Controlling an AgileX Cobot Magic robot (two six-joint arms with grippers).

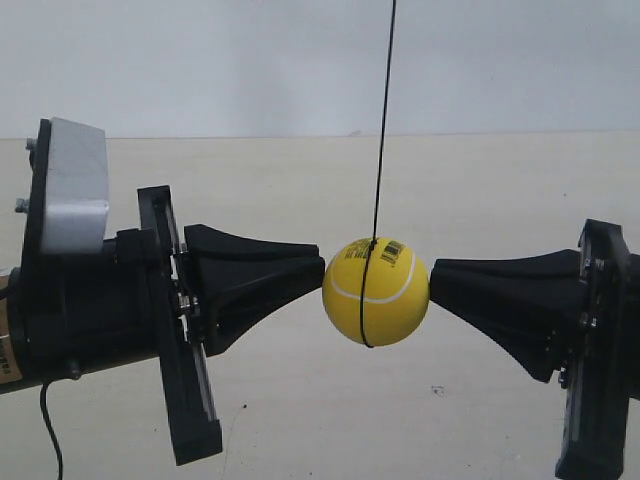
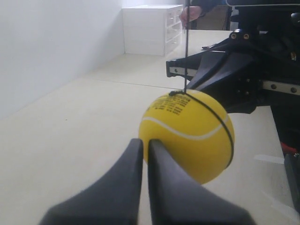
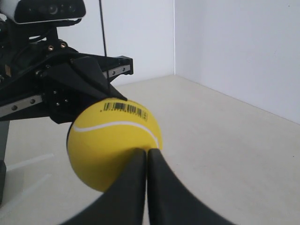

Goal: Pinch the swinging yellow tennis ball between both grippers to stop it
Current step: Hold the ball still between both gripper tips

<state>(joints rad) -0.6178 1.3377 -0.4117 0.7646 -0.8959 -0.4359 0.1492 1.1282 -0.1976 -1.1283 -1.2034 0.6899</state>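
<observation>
The yellow tennis ball [image 1: 376, 290] hangs on a thin black string [image 1: 384, 130] between both grippers. My left gripper [image 1: 318, 268], on the arm with the silver-grey box [image 1: 72, 185], is shut, and its tip touches the ball's side. Opposite it, my right gripper [image 1: 435, 280] is also shut and its tip meets the ball's other side. The left wrist view has the ball [image 2: 192, 133] right at the tip of the shut left gripper [image 2: 145, 143]. Seen from the right wrist, the ball [image 3: 110, 140], barcode up, rests against the shut right gripper [image 3: 147, 152].
A pale beige tabletop [image 1: 450, 190] lies below, with white walls behind. A white drawer unit [image 2: 152, 30] stands at the far end, and a person's hand [image 2: 190, 13] is near the top of the string. A black cable [image 1: 47, 430] hangs under the left arm.
</observation>
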